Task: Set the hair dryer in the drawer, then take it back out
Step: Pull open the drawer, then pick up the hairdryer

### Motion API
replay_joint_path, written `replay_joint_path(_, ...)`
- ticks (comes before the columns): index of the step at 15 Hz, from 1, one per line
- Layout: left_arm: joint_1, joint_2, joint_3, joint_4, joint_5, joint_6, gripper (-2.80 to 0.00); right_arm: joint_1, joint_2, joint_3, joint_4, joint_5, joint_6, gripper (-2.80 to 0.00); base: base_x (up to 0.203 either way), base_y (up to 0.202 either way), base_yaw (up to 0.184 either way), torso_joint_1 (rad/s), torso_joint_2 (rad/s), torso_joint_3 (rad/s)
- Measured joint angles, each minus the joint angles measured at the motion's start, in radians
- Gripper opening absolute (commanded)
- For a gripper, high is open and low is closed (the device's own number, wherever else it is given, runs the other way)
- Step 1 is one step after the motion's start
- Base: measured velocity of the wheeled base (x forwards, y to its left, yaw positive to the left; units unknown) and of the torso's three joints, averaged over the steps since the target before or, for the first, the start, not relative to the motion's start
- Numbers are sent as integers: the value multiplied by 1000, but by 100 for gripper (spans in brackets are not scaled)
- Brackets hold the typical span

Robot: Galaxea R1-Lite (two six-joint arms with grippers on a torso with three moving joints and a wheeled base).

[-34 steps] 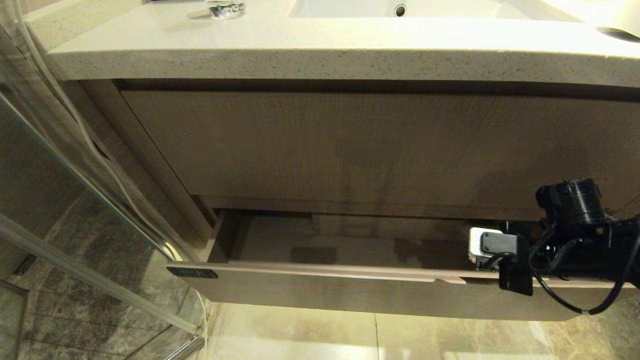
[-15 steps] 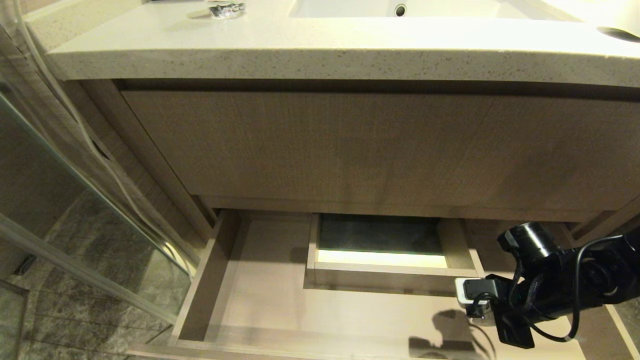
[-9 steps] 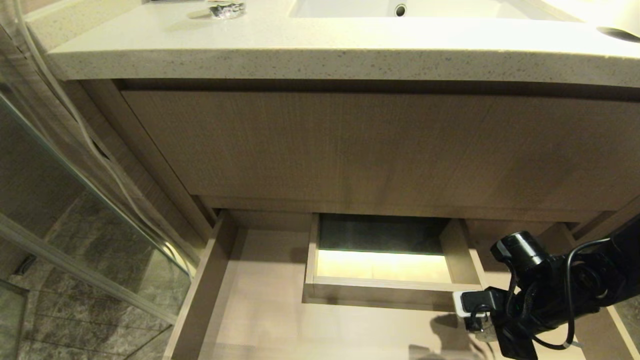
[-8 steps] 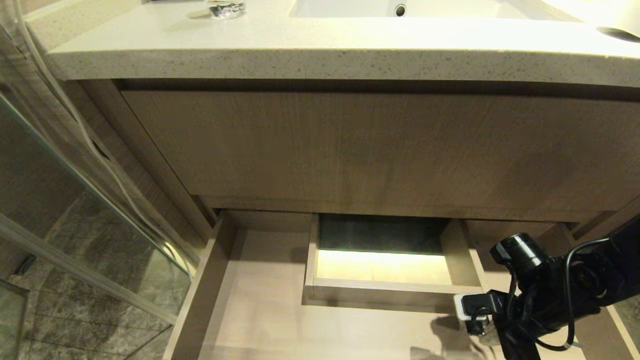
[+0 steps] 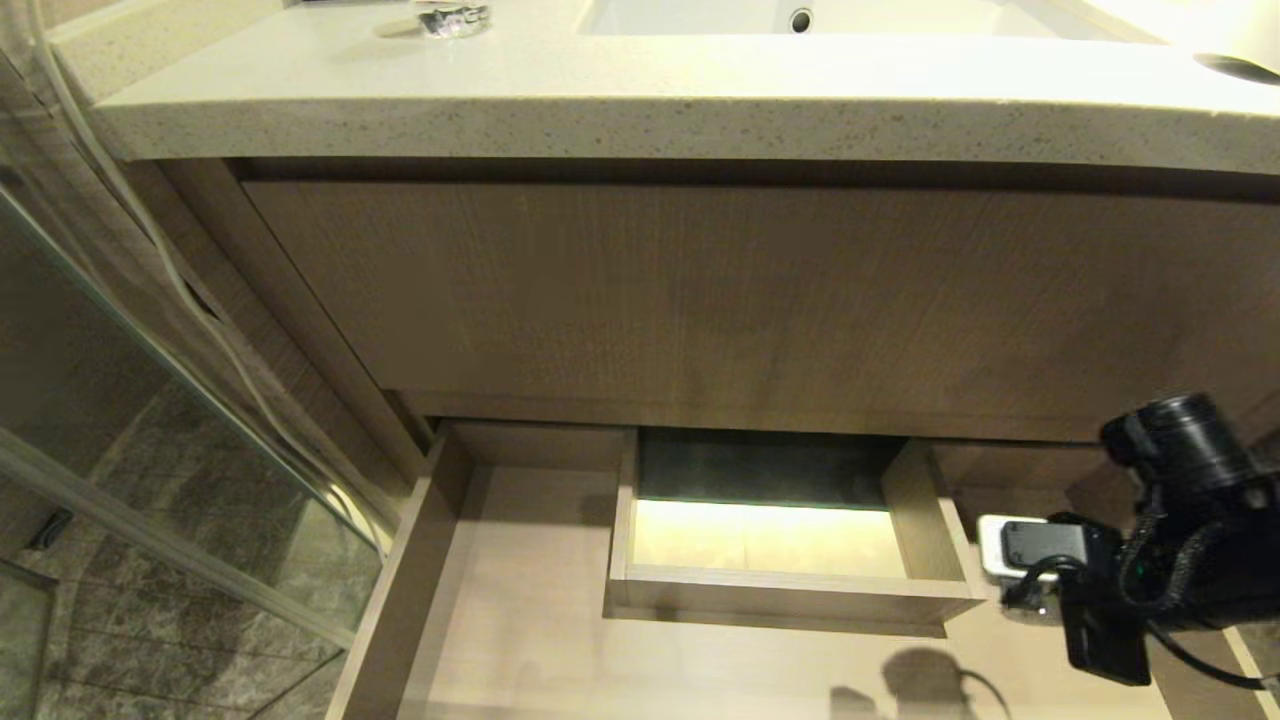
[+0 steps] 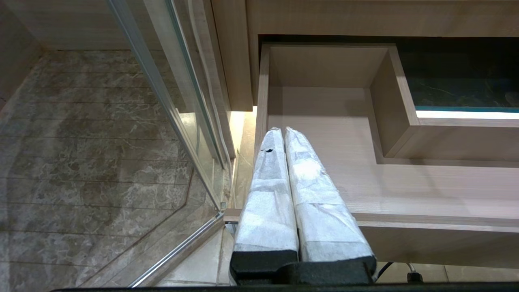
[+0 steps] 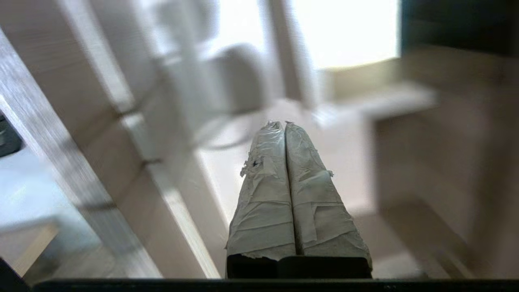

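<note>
The drawer (image 5: 410, 560) stands pulled far out under the vanity, and its boxed cut-out (image 5: 780, 590) shows in the middle. Its bare wood floor (image 6: 344, 178) holds nothing that I can see. The hair dryer is not in view in any frame. My right gripper (image 5: 988, 548) hangs over the drawer's right part, beside the cut-out, shut with nothing between its taped fingers (image 7: 263, 162). Beyond it, the right wrist view shows only blurred pale shapes. My left gripper (image 6: 279, 130) is shut and empty above the drawer's left front corner, and it is out of the head view.
The taller wood-grain front (image 5: 700, 290) and the speckled countertop (image 5: 600, 110) with its sink overhang the back of the drawer. A glass shower door (image 6: 162, 97) stands close on the left. Tiled floor (image 6: 81, 142) lies below.
The drawer went from nearly shut to pulled far out, drawn by my right gripper. That gripper has since shifted right, off the drawer's front.
</note>
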Motion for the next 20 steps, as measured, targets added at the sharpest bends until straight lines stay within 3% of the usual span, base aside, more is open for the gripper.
replay_joint_path(5, 0, 0, 0, 0, 0, 0, -280, -133, -524, -74, 190, -14, 45, -280, 0, 0, 0, 0, 0, 0)
replay_joint_path(8, 0, 0, 0, 0, 0, 0, -280, -244, -849, -209, 395, -19, 124, -280, 0, 0, 0, 0, 0, 0)
replay_joint_path(10, 0, 0, 0, 0, 0, 0, -280, -299, -976, -279, 448, -16, 155, -280, 0, 0, 0, 0, 0, 0)
replay_joint_path(13, 0, 0, 0, 0, 0, 0, -280, -386, -969, -369, 286, -11, 169, -280, 0, 0, 0, 0, 0, 0)
replay_joint_path(17, 0, 0, 0, 0, 0, 0, -280, -528, -732, -498, -60, 8, 129, -280, 0, 0, 0, 0, 0, 0)
replay_joint_path(20, 0, 0, 0, 0, 0, 0, -280, -581, -537, -603, -197, 21, 67, -280, 0, 0, 0, 0, 0, 0)
